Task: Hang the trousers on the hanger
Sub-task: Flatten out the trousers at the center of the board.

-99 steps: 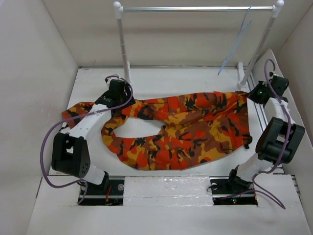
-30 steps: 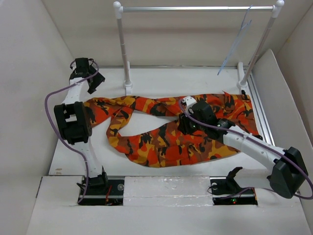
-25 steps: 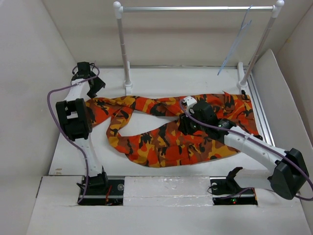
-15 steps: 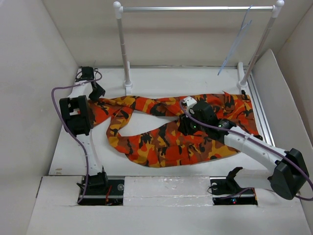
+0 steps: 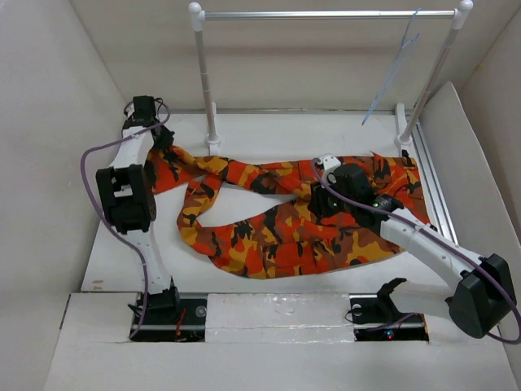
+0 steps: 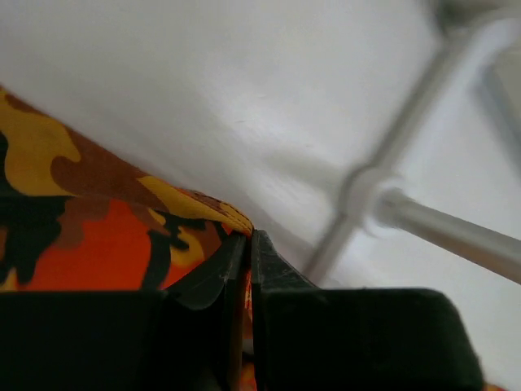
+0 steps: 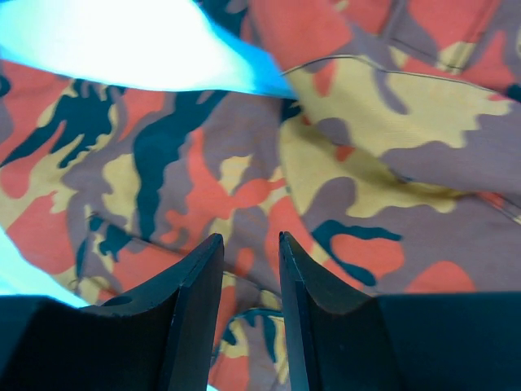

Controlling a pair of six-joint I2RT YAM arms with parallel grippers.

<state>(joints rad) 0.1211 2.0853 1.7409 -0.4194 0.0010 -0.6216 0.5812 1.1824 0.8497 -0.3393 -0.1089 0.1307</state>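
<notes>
The camouflage trousers point(image 5: 301, 216) lie spread across the table, waist to the right and both legs running left. My left gripper point(image 5: 163, 145) is at the far left end of the upper leg, shut on the cloth's edge point(image 6: 203, 208); orange fabric shows between its fingers. My right gripper point(image 5: 324, 205) hovers over the middle of the trousers point(image 7: 342, 163), fingers open with only cloth beneath them. The pale blue hanger point(image 5: 394, 69) hangs from the right end of the rack's crossbar, away from both grippers.
The rack stands at the back of the table, with white posts point(image 5: 202, 73) and a silver crossbar point(image 5: 326, 14). Its left post foot point(image 5: 213, 147) is close to my left gripper, and a rack tube point(image 6: 448, 232) shows in the left wrist view. White walls enclose the table.
My left gripper came down onto the leg end and shut on it, then drew the cuff slightly toward the back. The right arm moved a long way to the left and opened partway.
</notes>
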